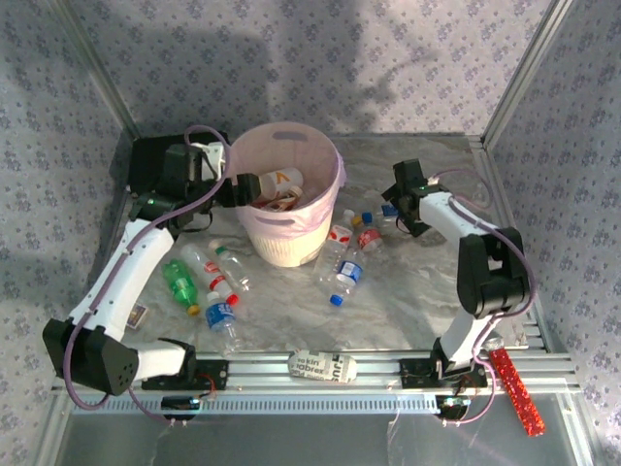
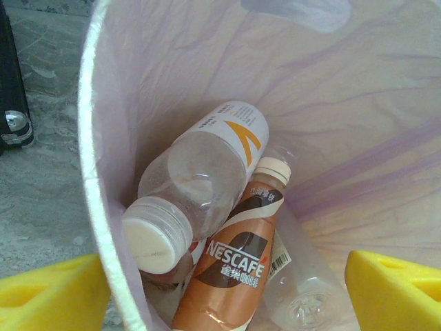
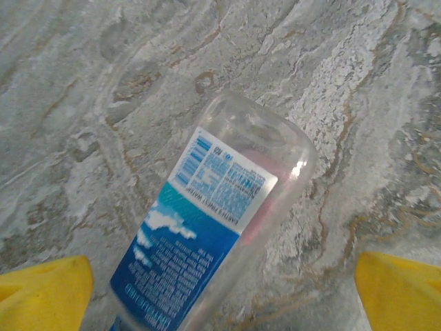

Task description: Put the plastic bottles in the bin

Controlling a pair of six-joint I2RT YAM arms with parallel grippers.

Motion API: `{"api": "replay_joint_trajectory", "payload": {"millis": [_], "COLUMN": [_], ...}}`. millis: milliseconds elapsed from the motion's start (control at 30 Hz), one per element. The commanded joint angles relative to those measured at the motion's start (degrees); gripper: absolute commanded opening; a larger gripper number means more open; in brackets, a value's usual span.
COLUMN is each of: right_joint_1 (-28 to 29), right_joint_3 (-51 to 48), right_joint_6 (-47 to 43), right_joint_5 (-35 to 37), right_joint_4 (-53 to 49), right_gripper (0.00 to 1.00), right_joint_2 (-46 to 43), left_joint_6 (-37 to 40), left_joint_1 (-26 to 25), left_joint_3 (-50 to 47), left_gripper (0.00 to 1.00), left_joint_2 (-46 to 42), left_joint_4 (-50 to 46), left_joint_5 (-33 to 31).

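The pale pink bin (image 1: 325,184) stands at the back of the table. My left gripper (image 1: 245,187) hangs over its left rim, open and holding nothing. In the left wrist view the gripper (image 2: 224,293) looks down into the bin (image 2: 358,124): a clear bottle (image 2: 207,172) with a white cap, a brown coffee bottle (image 2: 238,272) and another clear bottle (image 2: 306,289) lie inside. My right gripper (image 1: 396,212) is open, low over the table right of the bin. A clear bottle with a blue label (image 3: 200,234) lies between its yellow fingers (image 3: 45,289), untouched.
Loose bottles lie left of the bin, among them a green one (image 1: 180,284) and a blue-labelled one (image 1: 221,318); more lie to its right (image 1: 347,274). A black case (image 1: 153,160) sits behind the left arm. A white packet (image 1: 322,366) and a red glittery strip (image 1: 514,383) rest at the front rail.
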Motion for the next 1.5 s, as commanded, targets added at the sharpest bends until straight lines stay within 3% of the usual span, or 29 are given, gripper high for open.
{"api": "replay_joint_trajectory", "payload": {"millis": [0, 333, 667, 1233, 1467], "right_joint_1": [-0.3, -0.6, -1.0, -2.5, 3.1], "right_joint_3": [2.3, 2.9, 3.3, 6.7, 14.9], "right_joint_6": [1.7, 1.8, -0.1, -9.7, -19.9], "right_joint_5": [-0.6, -3.1, -2.4, -0.5, 0.3], "right_joint_4": [1.3, 3.9, 3.0, -3.9, -7.0], "right_gripper": [0.99, 0.96, 0.73, 0.62, 0.59], "right_joint_2": [3.2, 9.7, 8.8, -6.8, -14.6], "left_joint_6": [0.6, 0.7, 0.8, -0.5, -0.6], "left_joint_1": [-1.3, -1.8, -1.8, -1.9, -2.9], "left_joint_3": [1.4, 2.0, 2.7, 2.7, 2.9], "left_gripper": [0.87, 0.87, 0.87, 0.87, 0.87], "left_joint_2": [1.0, 2.0, 2.5, 3.1, 4.0], "left_joint_4": [-1.1, -1.0, -1.3, 0.1, 0.8], "left_joint_5": [1.8, 2.5, 2.2, 4.3, 4.3]}}
